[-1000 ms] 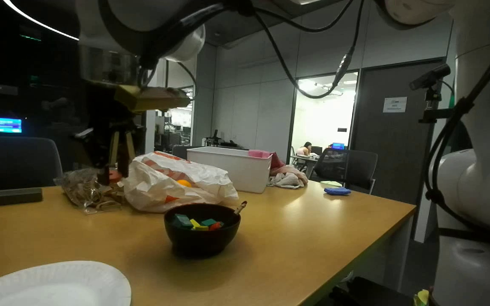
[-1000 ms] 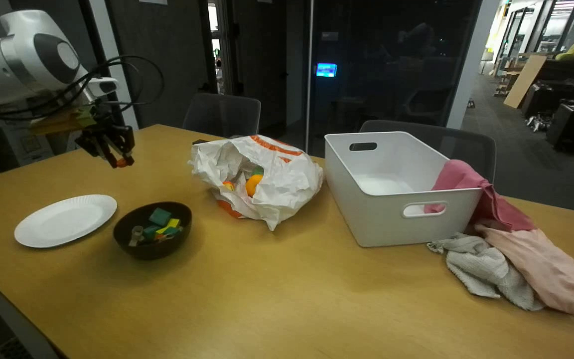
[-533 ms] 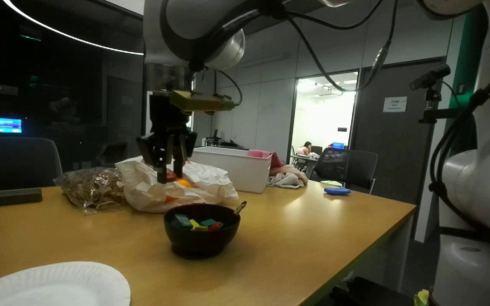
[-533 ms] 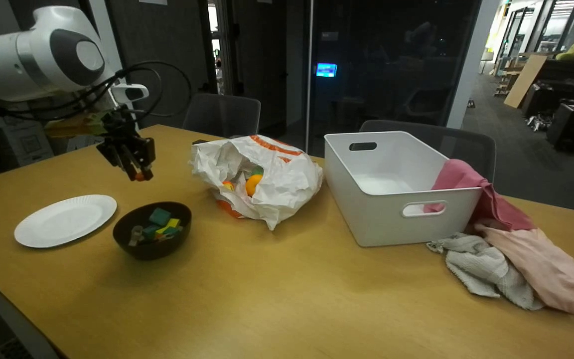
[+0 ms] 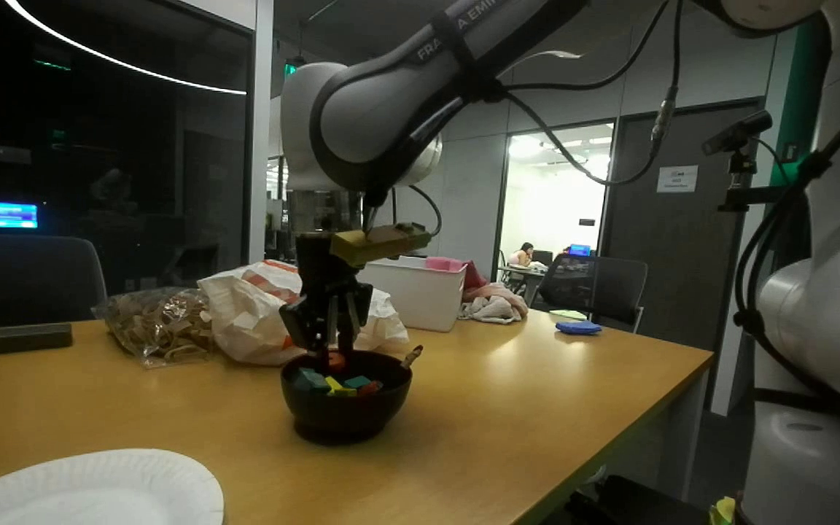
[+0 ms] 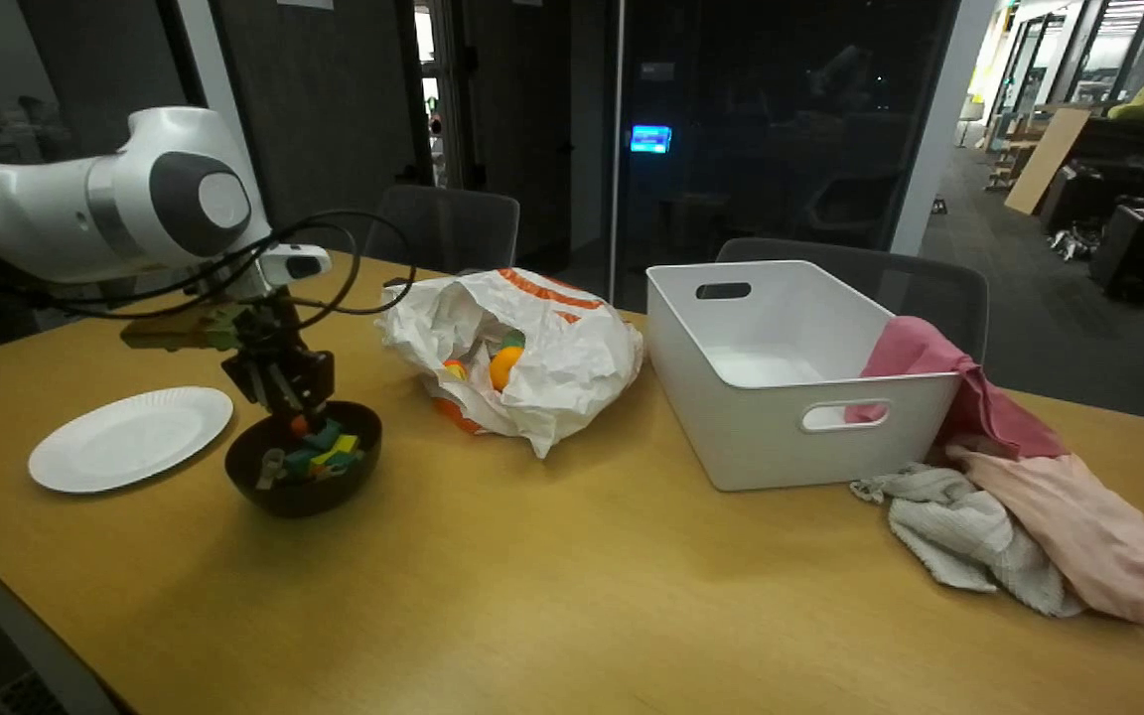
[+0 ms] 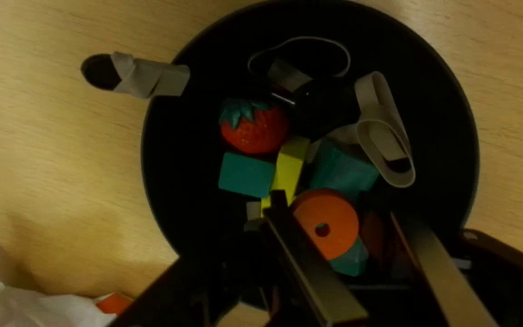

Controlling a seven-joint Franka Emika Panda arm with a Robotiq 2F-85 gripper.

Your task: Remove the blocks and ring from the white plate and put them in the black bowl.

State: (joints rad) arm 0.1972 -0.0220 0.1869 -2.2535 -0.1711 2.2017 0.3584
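Observation:
The white plate lies on the table with nothing visible on it, and its edge shows in an exterior view. The black bowl stands beside it. In the wrist view the bowl holds a yellow block, teal blue-grey blocks, a toy strawberry and tan bands. My gripper points down with its fingertips inside the bowl's rim. The orange-red ring sits between the fingertips, just above the blocks. The fingers appear shut on it, and the left finger partly covers it.
A crumpled white bag with fruit stands near the bowl. Beyond it are a white bin and cloths. A clear bag of brown bits and a dark block lie on the table. A tan band hangs over the bowl's rim.
My gripper has moved across from beyond the plate to over the bowl, then down into it, carrying the ring. The bowl and plate have not moved.

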